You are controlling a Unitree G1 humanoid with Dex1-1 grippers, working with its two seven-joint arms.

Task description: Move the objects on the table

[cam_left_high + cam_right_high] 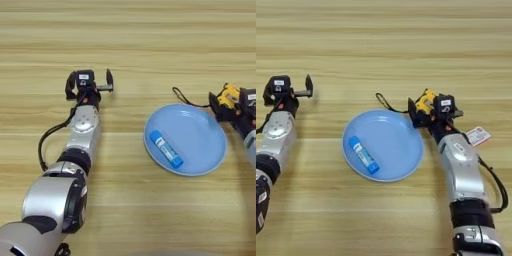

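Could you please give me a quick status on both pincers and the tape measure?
Right pincer shut on tape measure beside blue plate. Left pincer open, empty, parked. Blue stick on plate.

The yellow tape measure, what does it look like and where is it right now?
The tape measure is small, yellow and black, plastic-looking. The right gripper has its jaws shut on it, just off the blue plate's far right rim, above the wooden table. Its thin black strap trails left, curling on the wood beside the plate's rim.
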